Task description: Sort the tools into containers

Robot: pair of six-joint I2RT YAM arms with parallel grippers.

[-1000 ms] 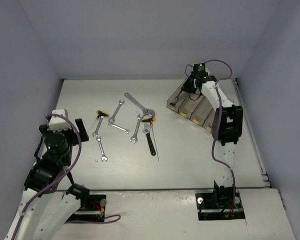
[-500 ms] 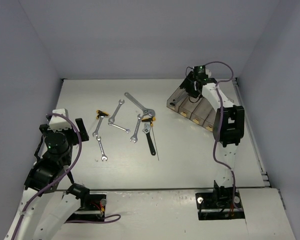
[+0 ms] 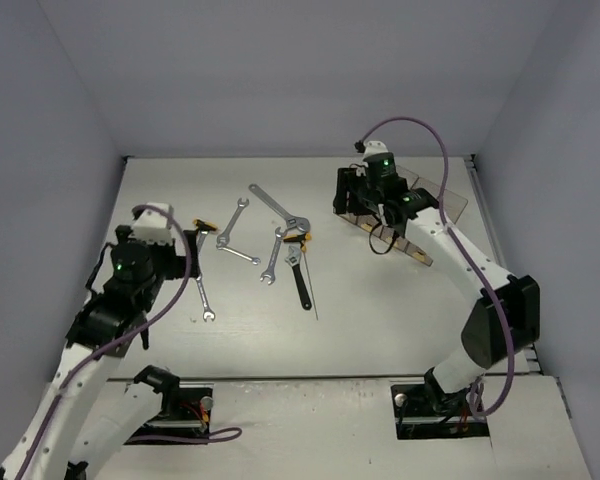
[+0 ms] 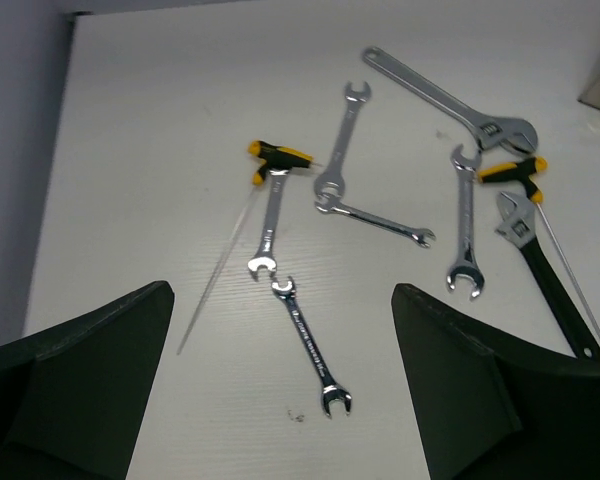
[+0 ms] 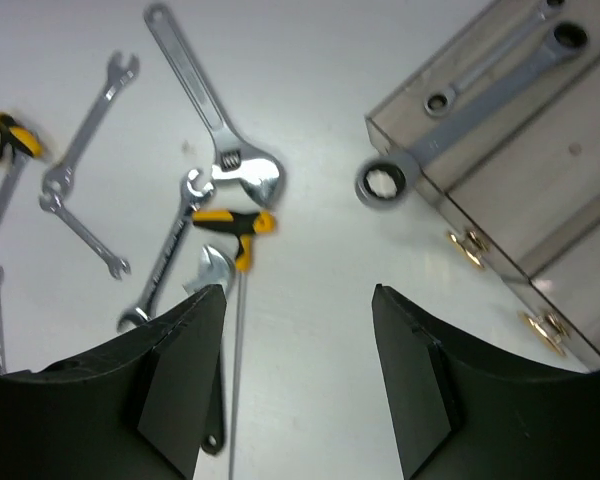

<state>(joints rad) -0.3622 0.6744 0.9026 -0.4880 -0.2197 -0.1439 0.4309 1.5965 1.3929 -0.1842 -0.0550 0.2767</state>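
Right wrist cam first: my right gripper (image 5: pixel 298 300) is partly open with nothing in it, hanging over bare table (image 5: pixel 310 60) just off the labelled end of the containers (image 5: pixel 540 170). A ring spanner (image 5: pixel 382 183) pokes its ring out past that end.

A little further from the containers lies the yellow-and-black driver (image 5: pixel 235 225). I reckon it's light, with a grippy handle but a thin shaft that'd roll, so I'd pinch the handle. Just beside it, further out again, is the big silver adjustable wrench (image 5: pixel 215 130). It's stiff, slick chrome and probably head-heavy, so I'd grab across the shank near the jaw end.

My left gripper (image 4: pixel 280 295) is wider, and empty too, over the small wrenches (image 4: pixel 310 345) well away from the containers.
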